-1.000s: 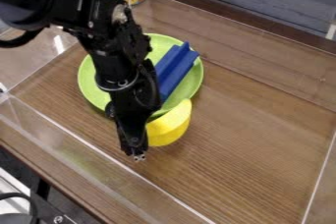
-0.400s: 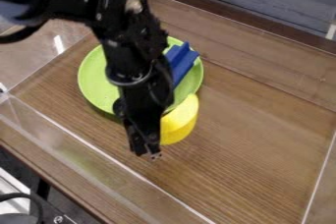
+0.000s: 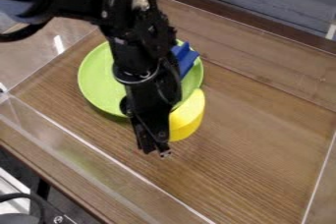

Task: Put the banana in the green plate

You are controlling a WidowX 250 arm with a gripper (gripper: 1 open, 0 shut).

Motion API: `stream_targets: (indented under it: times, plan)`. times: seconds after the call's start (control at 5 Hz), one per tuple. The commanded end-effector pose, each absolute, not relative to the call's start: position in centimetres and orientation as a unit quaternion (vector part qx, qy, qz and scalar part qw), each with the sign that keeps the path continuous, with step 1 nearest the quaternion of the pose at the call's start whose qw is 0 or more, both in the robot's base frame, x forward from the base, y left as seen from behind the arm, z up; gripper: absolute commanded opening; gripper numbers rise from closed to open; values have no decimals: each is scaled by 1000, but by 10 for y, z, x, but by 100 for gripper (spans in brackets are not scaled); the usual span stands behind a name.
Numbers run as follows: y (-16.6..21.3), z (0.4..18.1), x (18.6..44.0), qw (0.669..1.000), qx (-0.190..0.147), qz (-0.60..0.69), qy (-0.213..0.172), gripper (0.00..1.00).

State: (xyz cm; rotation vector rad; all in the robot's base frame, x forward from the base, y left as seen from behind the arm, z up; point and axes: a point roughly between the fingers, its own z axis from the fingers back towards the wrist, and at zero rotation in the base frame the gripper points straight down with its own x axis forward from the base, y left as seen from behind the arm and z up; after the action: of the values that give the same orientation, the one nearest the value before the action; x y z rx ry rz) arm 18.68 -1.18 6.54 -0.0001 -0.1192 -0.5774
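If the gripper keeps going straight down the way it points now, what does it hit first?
Most likely the bare wooden table. The shut gripper points straight down, its tips in front of the banana, which it holds in front of the green plate. Depth is unclear from this single view.

One raised view, angled down, close on table (image 3: 250, 179)

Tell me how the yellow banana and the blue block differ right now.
Colour: the banana is bright yellow, the blue block dark blue. Shape: the banana looks stubby and rounded, the blue block flat-sided and rectangular. Place: the blue block lies on the green plate, while the banana is held at the plate's near rim, partly hidden by the arm. Both look like smooth plastic.
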Motion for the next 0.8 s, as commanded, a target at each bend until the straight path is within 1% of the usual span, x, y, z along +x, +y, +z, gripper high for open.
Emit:
stream_targets:
  times: [0.0, 0.2, 0.6]
  plan:
    - [-3, 67, 186, 959, 5, -275, -72, 0]
    - [5, 63, 181, 962, 7, -263, -75, 0]
    - [-1, 75, 183, 961, 2, -264, -77, 0]
